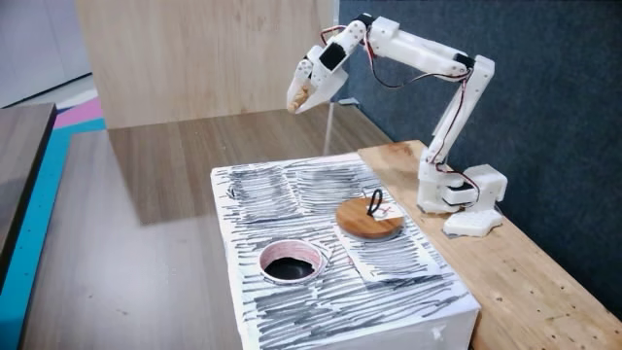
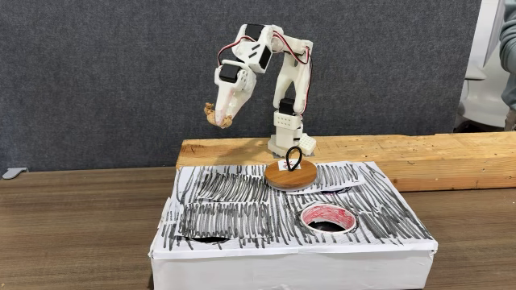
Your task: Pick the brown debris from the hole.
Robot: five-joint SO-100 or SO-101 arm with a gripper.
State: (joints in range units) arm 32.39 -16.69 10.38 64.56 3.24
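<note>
One small clump of brown debris (image 2: 216,114) pinched in fingers (image 2: 223,119), high, far-left of hole (image 2: 328,217); likely light, crumbly — hold gently around middle.

Air above the box (image 1: 292,209) is open; claw (image 1: 299,97) with the debris (image 2: 216,115) hangs high, off the box's far side in a fixed view. Hole (image 1: 291,262) is uncovered, nothing over its rim. Only obstacle on the box top: wooden disc (image 1: 369,219) with upright black loop (image 2: 292,157), near the hole but apart. Arm base (image 1: 457,190) stands on the wooden surface (image 1: 525,272) beside the box.
</note>
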